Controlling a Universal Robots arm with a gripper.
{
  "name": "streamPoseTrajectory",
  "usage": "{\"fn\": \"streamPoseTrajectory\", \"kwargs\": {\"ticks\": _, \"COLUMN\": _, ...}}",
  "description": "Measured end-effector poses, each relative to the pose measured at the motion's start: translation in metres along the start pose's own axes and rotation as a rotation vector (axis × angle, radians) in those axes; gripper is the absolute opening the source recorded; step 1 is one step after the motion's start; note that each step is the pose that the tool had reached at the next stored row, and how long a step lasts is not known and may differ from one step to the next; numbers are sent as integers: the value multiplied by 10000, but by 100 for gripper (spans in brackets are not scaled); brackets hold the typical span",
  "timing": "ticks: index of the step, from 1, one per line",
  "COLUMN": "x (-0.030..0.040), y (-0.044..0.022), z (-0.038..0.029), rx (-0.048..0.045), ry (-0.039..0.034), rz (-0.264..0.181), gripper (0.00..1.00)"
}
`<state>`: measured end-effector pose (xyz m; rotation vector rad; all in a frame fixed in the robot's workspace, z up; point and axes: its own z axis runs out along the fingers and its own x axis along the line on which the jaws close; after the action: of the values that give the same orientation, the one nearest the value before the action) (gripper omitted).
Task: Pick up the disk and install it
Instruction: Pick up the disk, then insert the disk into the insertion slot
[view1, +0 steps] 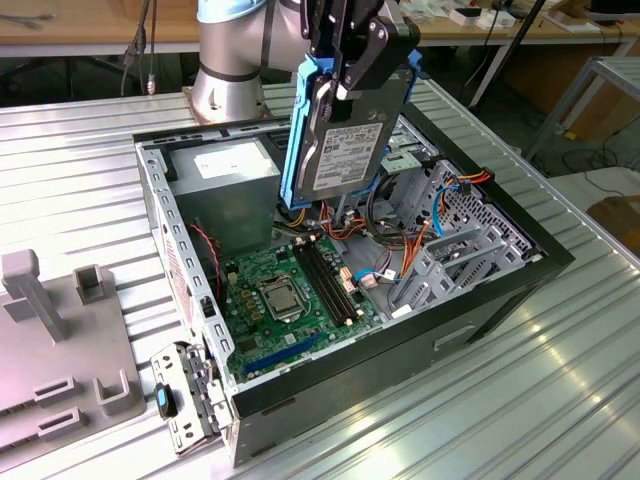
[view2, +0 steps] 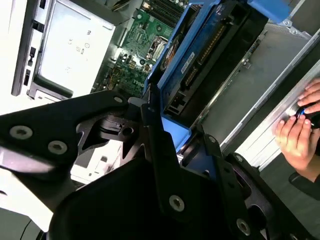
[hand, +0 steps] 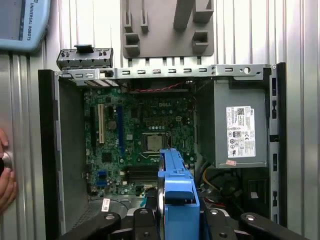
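Observation:
The disk, a grey metal drive in a bright blue carrier frame, hangs upright above the open computer case, over its far side near the power supply. My gripper is shut on the disk's upper edge. In the first wrist view the blue carrier sits edge-on between the black fingers, with the motherboard below it. In the second wrist view the disk runs away from the black gripper linkage, its connector edge showing.
The silver power supply sits in the case's far corner, the grey drive cage with orange and blue cables on the exterior view's right. A grey fixture plate lies at the exterior view's left. A person's hand rests beside the case.

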<state>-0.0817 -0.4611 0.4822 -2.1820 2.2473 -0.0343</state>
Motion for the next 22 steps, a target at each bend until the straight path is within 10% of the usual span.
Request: {"fn": "streamPoseTrajectory", "kwargs": {"ticks": 22, "x": 87, "y": -111, "z": 15, "rx": -2, "ry": 70, "rz": 178, "gripper": 37}}
